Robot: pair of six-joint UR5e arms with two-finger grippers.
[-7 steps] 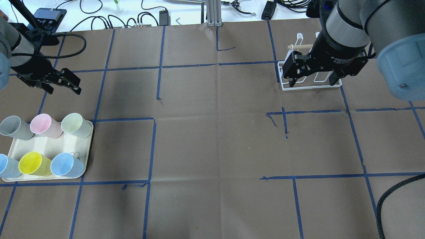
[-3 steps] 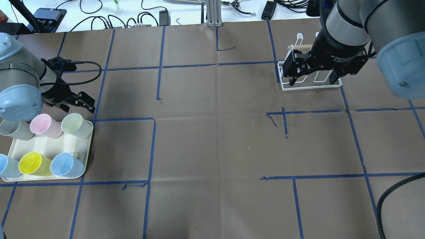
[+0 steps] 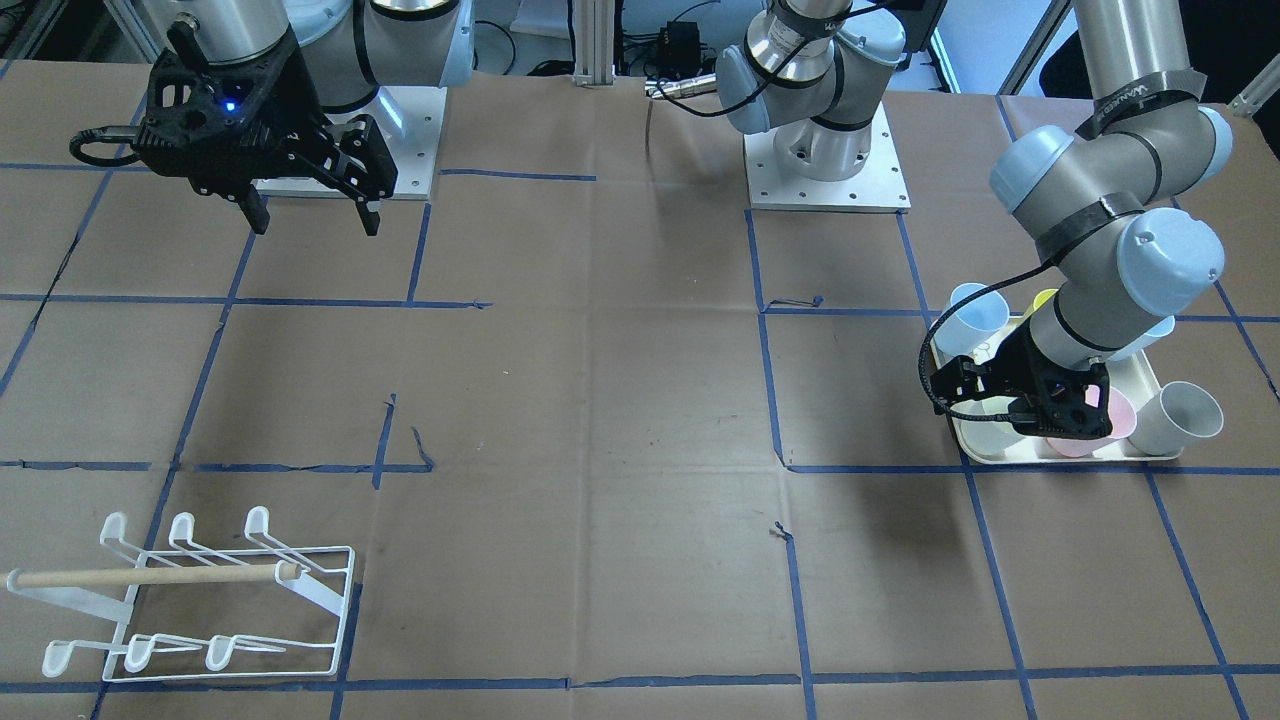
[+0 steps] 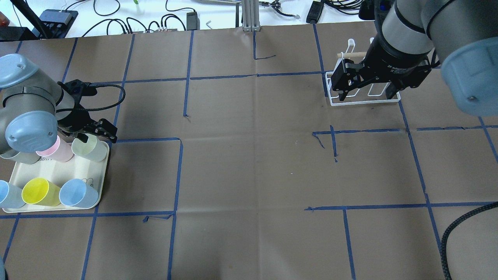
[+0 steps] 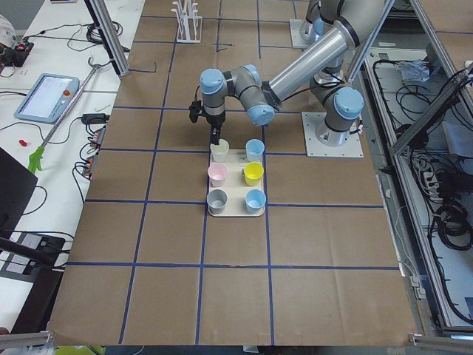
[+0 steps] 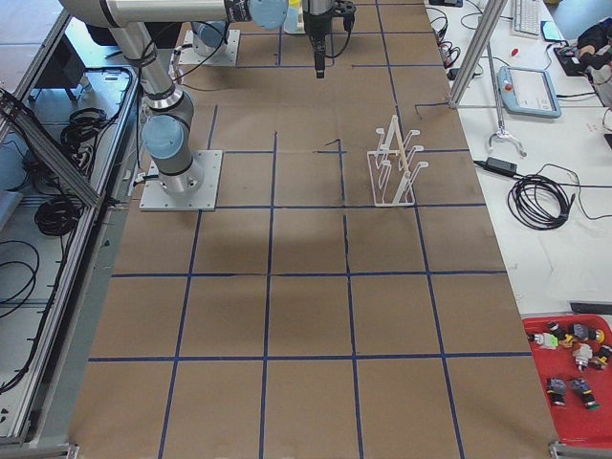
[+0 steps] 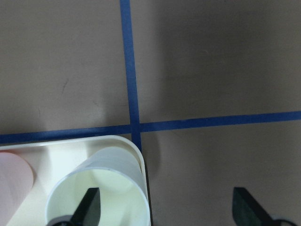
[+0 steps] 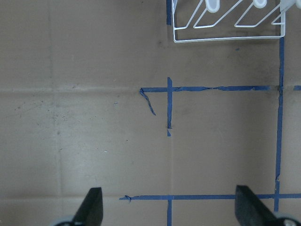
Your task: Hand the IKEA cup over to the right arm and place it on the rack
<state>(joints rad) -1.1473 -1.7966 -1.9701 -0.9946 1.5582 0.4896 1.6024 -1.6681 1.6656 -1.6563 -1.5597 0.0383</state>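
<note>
The pale green, smooth-walled plastic cup stands upright, mouth up, in the corner of the cream rectangular tray that lies farthest from the robot and nearest the table's middle. It looks thin and light, probably stiff enough to keep its shape under a moderate pinch. The glossy, tapered wall could slide down out of a loose grip. The best hold seems to be on the wall just below the rim, one finger inside and one outside. That leaves the lower body free for the second gripper to take at the hand-over.

The left gripper is set up for this. It is spread wide, gripping nothing, with one fingertip over the cup's mouth and the other outside the tray's edge, over the brown paper. It sits about a hand's breadth above the table.

A pink cup stands just beside the green one. A grey cup is in the same row, and a yellow cup and two blue ones are along the tray's near edge.

Well apart, toward the table's far right corner, stands the low white wire rack with its wooden dowel. The right gripper hangs above the paper on the rack's near side, spread wide and empty.
</note>
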